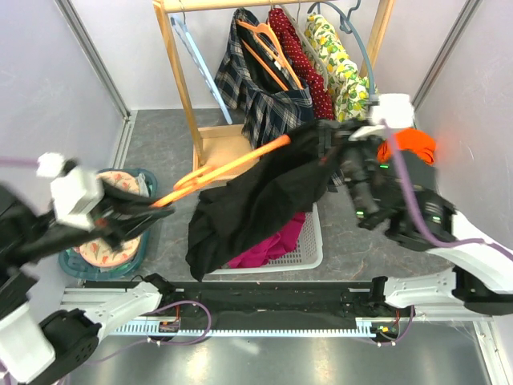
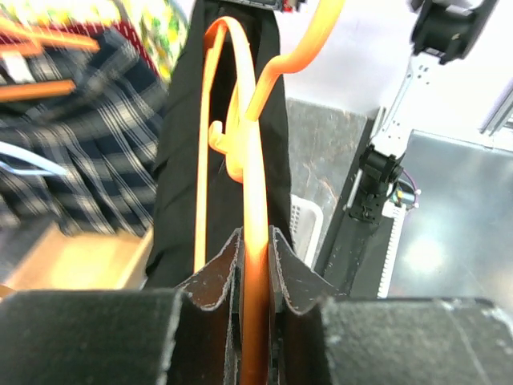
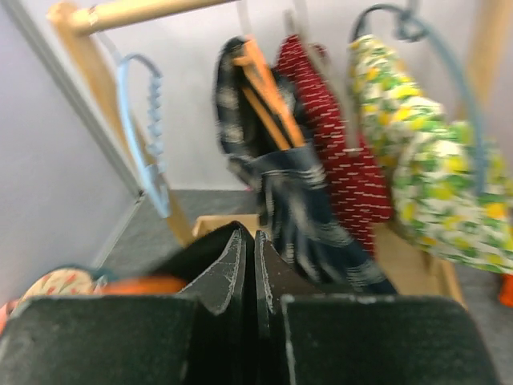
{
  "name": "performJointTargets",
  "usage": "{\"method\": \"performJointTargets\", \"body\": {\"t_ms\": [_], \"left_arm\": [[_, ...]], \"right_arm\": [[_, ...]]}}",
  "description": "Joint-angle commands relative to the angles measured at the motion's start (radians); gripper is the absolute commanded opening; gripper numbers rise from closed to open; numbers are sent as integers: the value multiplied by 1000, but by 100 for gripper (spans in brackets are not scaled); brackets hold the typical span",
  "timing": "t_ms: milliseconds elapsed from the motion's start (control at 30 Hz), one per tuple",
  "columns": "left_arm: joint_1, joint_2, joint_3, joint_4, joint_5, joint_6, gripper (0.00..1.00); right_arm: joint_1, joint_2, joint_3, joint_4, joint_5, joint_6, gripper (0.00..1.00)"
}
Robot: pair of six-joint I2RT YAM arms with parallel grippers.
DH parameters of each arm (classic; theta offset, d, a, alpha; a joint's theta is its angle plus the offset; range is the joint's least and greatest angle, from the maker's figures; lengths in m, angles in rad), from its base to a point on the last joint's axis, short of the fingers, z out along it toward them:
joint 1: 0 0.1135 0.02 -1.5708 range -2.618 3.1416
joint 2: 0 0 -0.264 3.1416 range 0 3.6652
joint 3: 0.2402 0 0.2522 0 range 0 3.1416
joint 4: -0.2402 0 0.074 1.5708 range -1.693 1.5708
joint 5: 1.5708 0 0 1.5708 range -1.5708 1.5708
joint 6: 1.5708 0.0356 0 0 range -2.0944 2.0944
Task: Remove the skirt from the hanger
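The plaid skirt [image 1: 256, 96] hangs on the wooden rack on its pale orange hanger [image 1: 268, 48]; both also show in the right wrist view, the skirt [image 3: 313, 208] and the hanger [image 3: 264, 96]. My left gripper [image 1: 164, 200] is shut on a brighter orange hanger [image 1: 232, 167], whose bar runs between the jaws in the left wrist view [image 2: 255, 160]. A plain black garment [image 1: 248, 200] drapes from my right gripper, off that hanger. My right gripper [image 1: 337, 156] is shut on the black garment's upper end [image 3: 192, 257], in front of the rack.
A white basket [image 1: 313, 241] with a magenta garment [image 1: 272, 241] sits under the black garment. A teal basket [image 1: 72, 261] stands at the left. The rack [image 1: 178, 72] also holds a light-blue hanger [image 1: 196, 56], a red garment [image 1: 300, 56] and a lemon-print garment [image 1: 341, 64].
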Motion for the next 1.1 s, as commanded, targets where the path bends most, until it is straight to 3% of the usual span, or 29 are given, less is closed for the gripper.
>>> {"method": "performJointTargets", "body": {"t_ms": [0, 300, 533, 633, 733, 833, 1067], "left_arm": [[-4, -47, 20, -16, -79, 53, 2], [47, 43, -43, 163, -329, -201, 2], [47, 266, 243, 233, -462, -347, 2], [47, 321, 319, 300, -491, -373, 2], [47, 331, 301, 395, -541, -384, 2], [47, 326, 249, 503, -572, -391, 2], [47, 344, 189, 521, -616, -427, 2]], "right_arm": [[-10, -136, -33, 32, 138, -46, 2], [-9, -52, -37, -119, -37, 146, 0], [28, -11, -97, -108, -174, 272, 0], [96, 14, -114, -93, -209, 310, 0], [146, 64, -97, -65, -257, 307, 0], [237, 155, -8, -57, -257, 257, 0], [239, 403, 286, -80, -393, 203, 0]]}}
